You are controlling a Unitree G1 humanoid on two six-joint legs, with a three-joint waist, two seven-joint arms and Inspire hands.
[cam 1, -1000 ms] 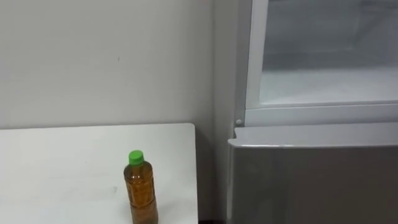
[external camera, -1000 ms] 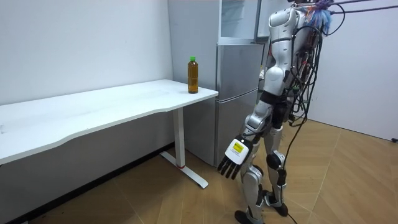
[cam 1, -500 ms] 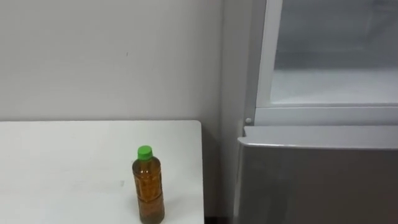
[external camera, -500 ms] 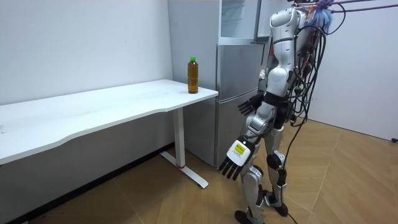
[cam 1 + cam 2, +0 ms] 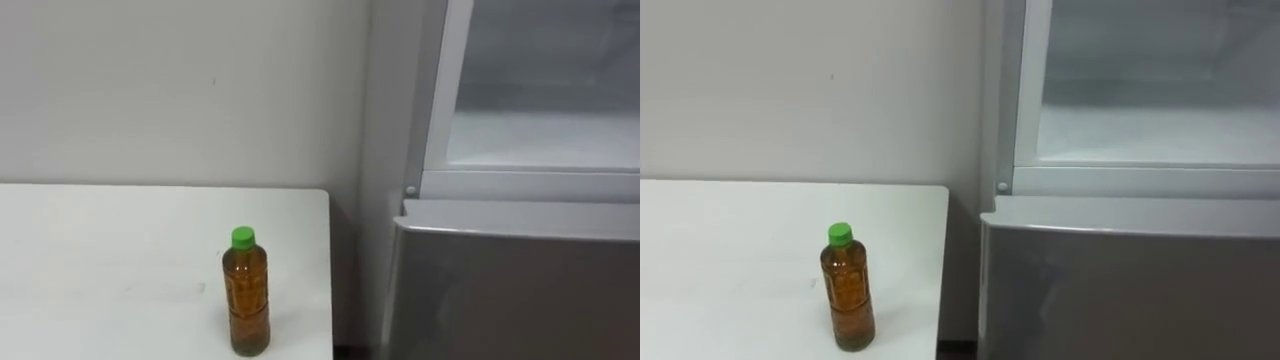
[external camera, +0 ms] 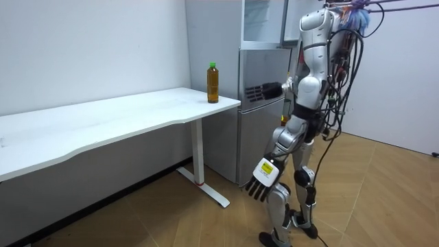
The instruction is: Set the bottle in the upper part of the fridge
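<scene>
A bottle (image 5: pixel 246 305) of amber drink with a green cap stands upright near the right end of the white table (image 5: pixel 100 290); it also shows in the right eye view (image 5: pixel 846 290) and the room view (image 6: pixel 213 83). Right of the table, the upper fridge (image 5: pixel 540 130) stands open, showing a pale, bare inside. I stand facing the fridge (image 6: pixel 257 68), about a step from it. My right hand (image 6: pixel 264 90) is raised at chest height toward the fridge front, fingers straight, holding nothing. My left hand (image 6: pixel 263 180) hangs open beside my thigh.
The grey lower fridge door (image 5: pixel 510 290) is shut, just below the open compartment. A narrow gap separates the table's right edge from the fridge side. A bare wall (image 5: pixel 180 90) runs behind the table. Wooden floor (image 6: pixel 384 199) lies open behind me.
My right hand has risen from hip height to chest height, reaching toward the fridge. The eye view has shifted, so bottle and fridge sit further right in the picture. The bottle itself has not moved.
</scene>
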